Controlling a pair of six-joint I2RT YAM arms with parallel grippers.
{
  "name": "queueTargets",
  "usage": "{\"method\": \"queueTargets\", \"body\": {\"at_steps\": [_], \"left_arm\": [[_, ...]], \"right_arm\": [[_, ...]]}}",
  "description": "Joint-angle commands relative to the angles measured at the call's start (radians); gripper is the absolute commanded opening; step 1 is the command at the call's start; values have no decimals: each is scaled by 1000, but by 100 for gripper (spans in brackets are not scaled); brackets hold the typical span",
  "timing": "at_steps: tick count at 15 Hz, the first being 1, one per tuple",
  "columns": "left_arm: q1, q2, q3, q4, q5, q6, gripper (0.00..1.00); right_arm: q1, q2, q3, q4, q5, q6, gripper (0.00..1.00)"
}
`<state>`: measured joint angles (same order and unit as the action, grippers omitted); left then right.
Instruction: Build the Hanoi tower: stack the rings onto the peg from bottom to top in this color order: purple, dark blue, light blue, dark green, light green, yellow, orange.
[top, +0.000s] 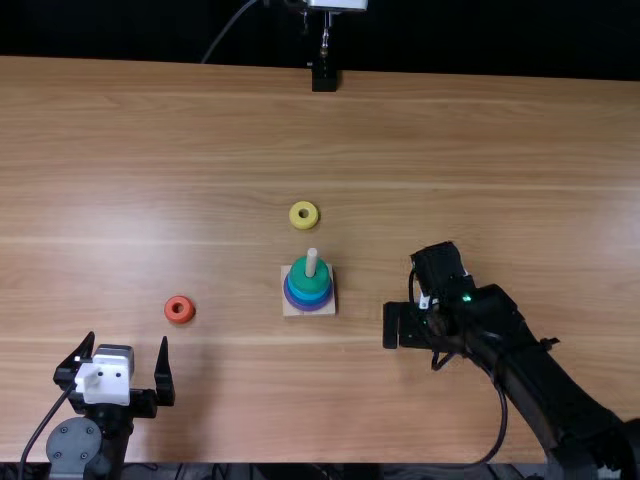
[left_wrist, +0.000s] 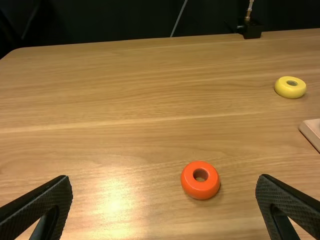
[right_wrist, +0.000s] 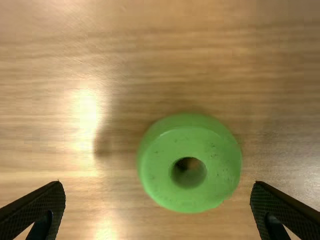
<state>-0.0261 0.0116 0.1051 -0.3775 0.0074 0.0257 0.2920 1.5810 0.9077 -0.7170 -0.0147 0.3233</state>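
Open, my left gripper (top: 127, 340) is just nearer than the orange ring (top: 179, 309), which lies flat on the table. In the left wrist view, my left gripper (left_wrist: 164, 181) has the orange ring (left_wrist: 200, 188) beyond its fingers. My right gripper (top: 401, 326) is right of the wooden base (top: 295, 309); in the right wrist view that gripper (right_wrist: 157, 184) stands open above the light green ring (right_wrist: 188, 195). Purple (top: 309, 306), blue and light blue rings, with a dark green ring (top: 299, 274) on top, surround the peg (top: 311, 262). The yellow ring (top: 304, 225) lies behind the base.
A black stand (top: 324, 77) is at the table's far edge with a cable beside it. The right arm (top: 540, 370) stretches over the table's near right part. Between the left gripper and the base there is the orange ring.
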Motion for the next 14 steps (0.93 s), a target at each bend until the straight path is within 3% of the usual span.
{"method": "queueTargets", "body": {"at_steps": [1,14], "left_arm": [[-1,-12,-105,-81,2,11,100],[-1,-12,-105,-81,2,11,100]], "right_arm": [[-37,11,65,-9,24,12,100],[-44,112,79,-35,24,8,100]]}}
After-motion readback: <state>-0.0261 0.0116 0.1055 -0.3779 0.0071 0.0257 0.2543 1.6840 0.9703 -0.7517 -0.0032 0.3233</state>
